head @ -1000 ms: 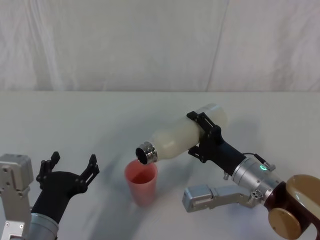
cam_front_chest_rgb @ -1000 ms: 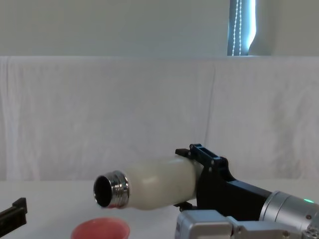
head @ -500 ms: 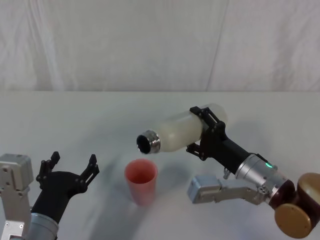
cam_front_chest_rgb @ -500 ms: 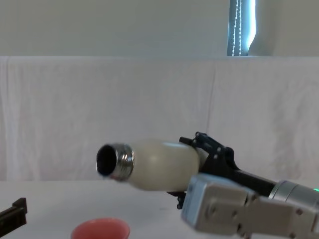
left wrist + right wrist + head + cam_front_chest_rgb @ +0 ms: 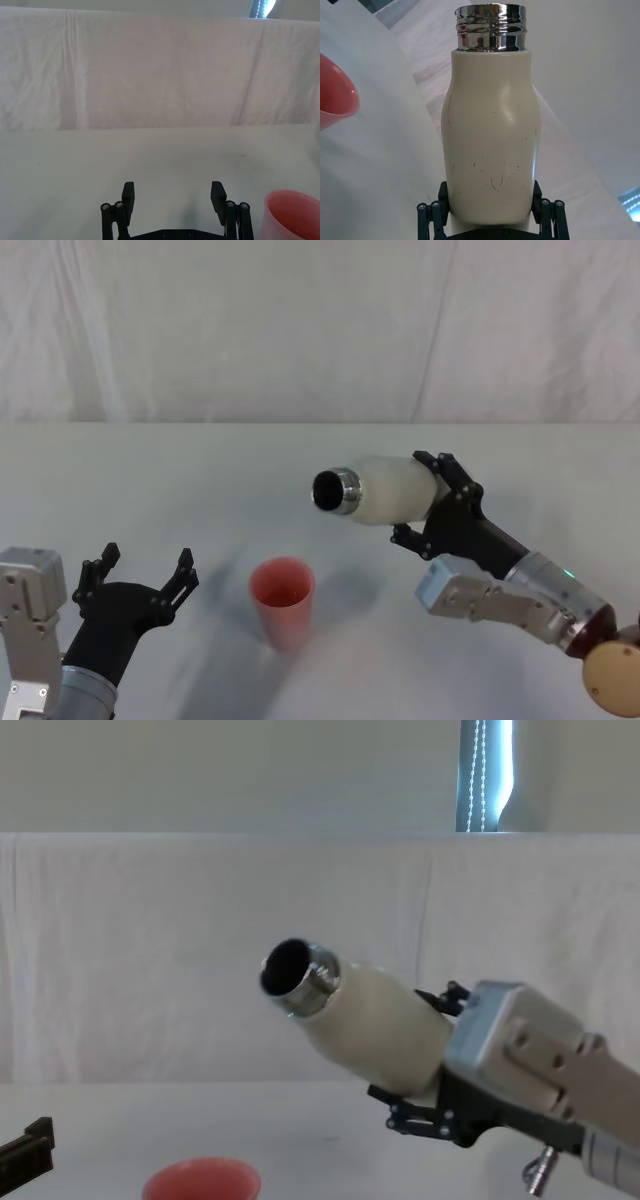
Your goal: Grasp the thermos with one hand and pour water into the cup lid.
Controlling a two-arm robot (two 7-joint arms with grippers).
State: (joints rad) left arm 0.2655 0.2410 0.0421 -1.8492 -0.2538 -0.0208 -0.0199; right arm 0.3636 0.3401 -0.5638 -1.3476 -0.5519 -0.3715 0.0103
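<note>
Cup lid [image 5: 283, 598]: standing on the counter [image 5: 180, 480], beside the idling left gripper [image 5: 140, 574], its fingers spread.
Right gripper [image 5: 430, 502]: fingers clamping the thermos [image 5: 385, 490], tilting its neck up and away from the lid.

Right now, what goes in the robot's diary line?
right claw: holds thermos | mouth raised, beyond cup lid | left claw: open, idle

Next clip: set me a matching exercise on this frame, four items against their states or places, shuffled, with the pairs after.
Items:
1. thermos
2. cup lid
3. left gripper
4. right gripper

States:
A. jaws spread, holding nothing, low at the robot's left
B. standing upright on the table, open end up
C. clamped around the cream bottle's body
D. held in the air, chrome neck angled upward, away from the cup

Pairs: 1-D, 2-B, 3-A, 4-C
</note>
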